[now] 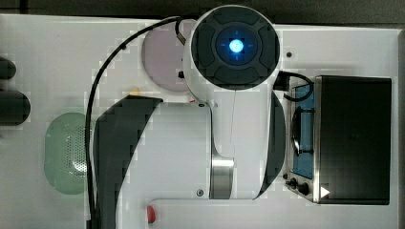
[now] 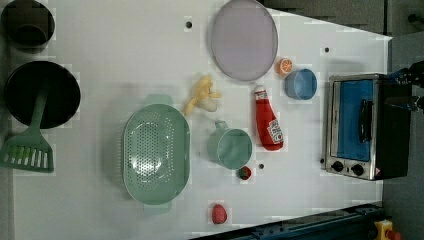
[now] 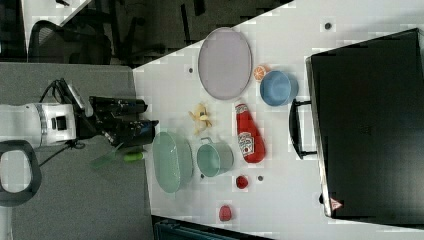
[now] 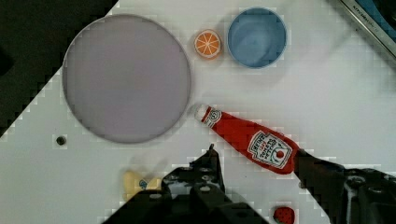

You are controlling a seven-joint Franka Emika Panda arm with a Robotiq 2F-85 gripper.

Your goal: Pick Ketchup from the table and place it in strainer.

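Ketchup [image 4: 250, 140] lying flat between parted jaws

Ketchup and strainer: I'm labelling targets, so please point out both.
Ketchup [image 2: 268, 125], left view, on the red body near its label.
strainer [image 2: 156, 150], left view, on the perforated base.

Ketchup [image 2: 267, 123]: slim red soft bottle, white cap, white label on body. Lies flat on white table [image 2: 125, 60], cap toward far table edge in left view, base toward near edge. Sits in table's middle region, apart from strainer.

Strainer [image 2: 156, 154]: large pale green oval basket, small holes across base, tab handles at both ends. Upright, empty, near table's front edge in left view.
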